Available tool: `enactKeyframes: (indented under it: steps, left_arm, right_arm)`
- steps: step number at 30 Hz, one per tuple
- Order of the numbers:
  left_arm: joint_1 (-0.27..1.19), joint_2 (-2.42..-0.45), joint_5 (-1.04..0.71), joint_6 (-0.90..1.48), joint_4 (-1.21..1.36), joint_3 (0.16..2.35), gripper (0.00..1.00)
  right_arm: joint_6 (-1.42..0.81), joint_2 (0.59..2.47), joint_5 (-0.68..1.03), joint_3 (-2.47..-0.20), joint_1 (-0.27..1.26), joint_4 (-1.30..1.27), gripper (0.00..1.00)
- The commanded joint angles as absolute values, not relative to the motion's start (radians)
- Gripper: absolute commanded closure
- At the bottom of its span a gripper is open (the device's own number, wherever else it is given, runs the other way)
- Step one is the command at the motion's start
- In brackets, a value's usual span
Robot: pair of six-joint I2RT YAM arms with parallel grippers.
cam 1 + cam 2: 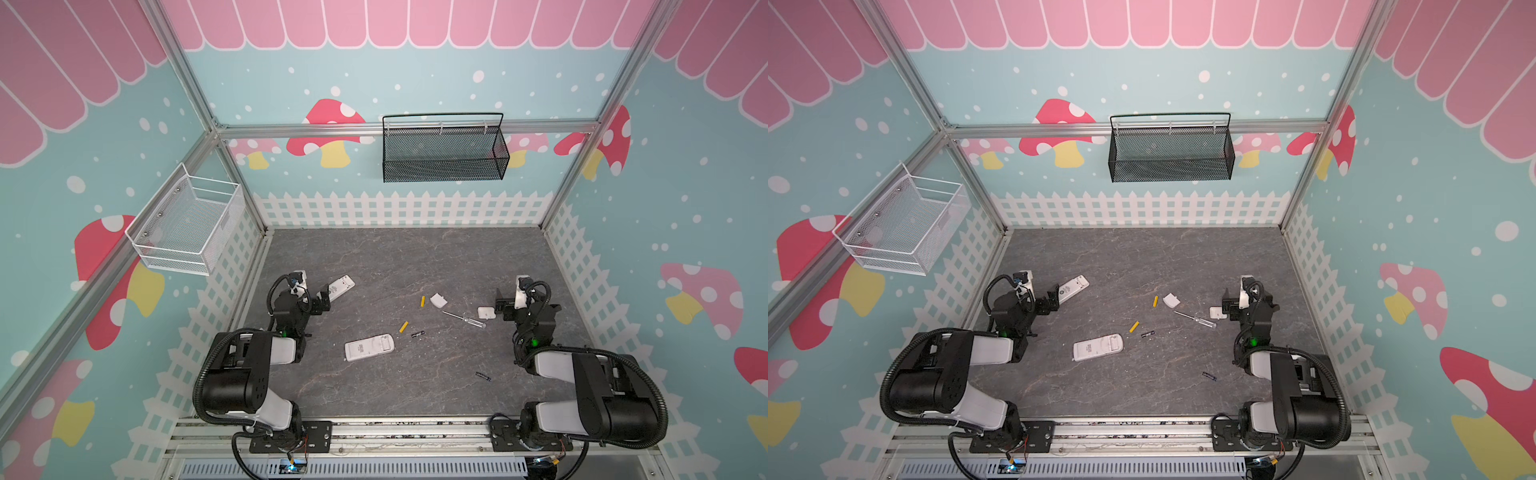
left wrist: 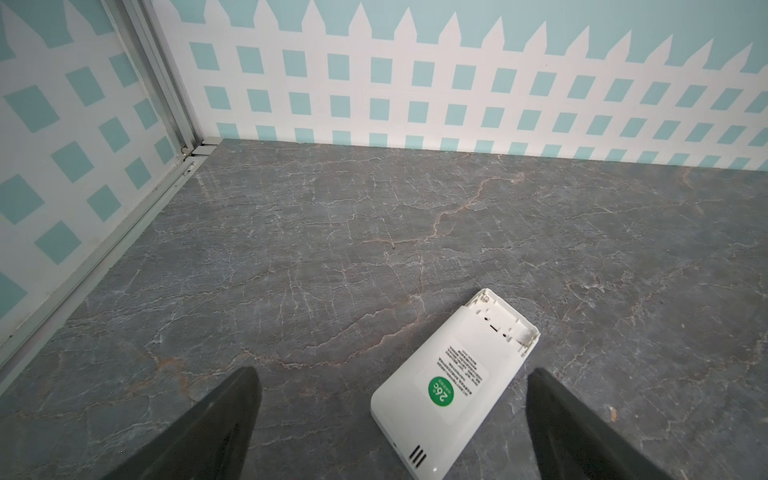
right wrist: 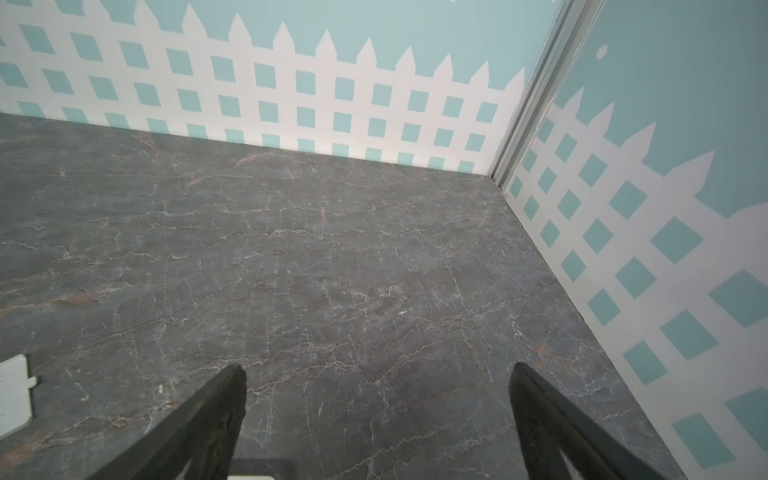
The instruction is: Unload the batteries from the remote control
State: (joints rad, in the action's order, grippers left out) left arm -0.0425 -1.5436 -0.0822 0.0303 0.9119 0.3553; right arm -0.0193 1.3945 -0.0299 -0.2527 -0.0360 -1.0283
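While the yellow batteries (image 1: 422,301) and dark batteries (image 1: 417,333) are lying loose on the table (image 1: 415,257) in both top views, apart from the near remote (image 1: 369,347), the unloading is looking finished. In the left wrist view the left gripper (image 2: 392,374) is hovering wide open and empty, the far remote (image 2: 453,382) lying partly between its jaws; lifting straight away avoids nudging it. In the right wrist view the right gripper (image 3: 377,369) is gaping empty over bare table, a white cover (image 3: 14,390) beside it.

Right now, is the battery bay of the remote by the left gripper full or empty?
Empty: the remote lies back up, and its uncovered bay shows only bare white plastic, nothing inside.
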Motion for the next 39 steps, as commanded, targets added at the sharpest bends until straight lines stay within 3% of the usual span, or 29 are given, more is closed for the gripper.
enactKeyframes:
  steps: [1,4,9,34,39]
  left_arm:
    - [-0.036,-1.545,-0.069,0.052,0.939,0.371,0.01]
    - [-0.037,-1.542,-0.072,0.049,0.926,0.376,0.01]
    - [-0.036,-1.536,-0.072,0.047,0.910,0.377,0.01]
    - [0.031,-1.534,0.076,0.017,0.895,0.384,0.01]
    - [0.056,-1.527,0.078,-0.007,1.011,0.315,0.00]
  right_arm:
    - [-0.009,1.456,0.014,-0.221,-0.038,-1.211,0.01]
    - [-0.011,1.523,-0.005,-0.149,-0.036,-1.423,0.00]
    - [-0.039,1.509,-0.089,-0.203,-0.029,-1.280,0.00]
    - [-0.031,1.519,-0.098,-0.205,-0.020,-1.295,0.00]
    - [-0.028,1.515,-0.097,-0.199,-0.019,-1.303,0.00]
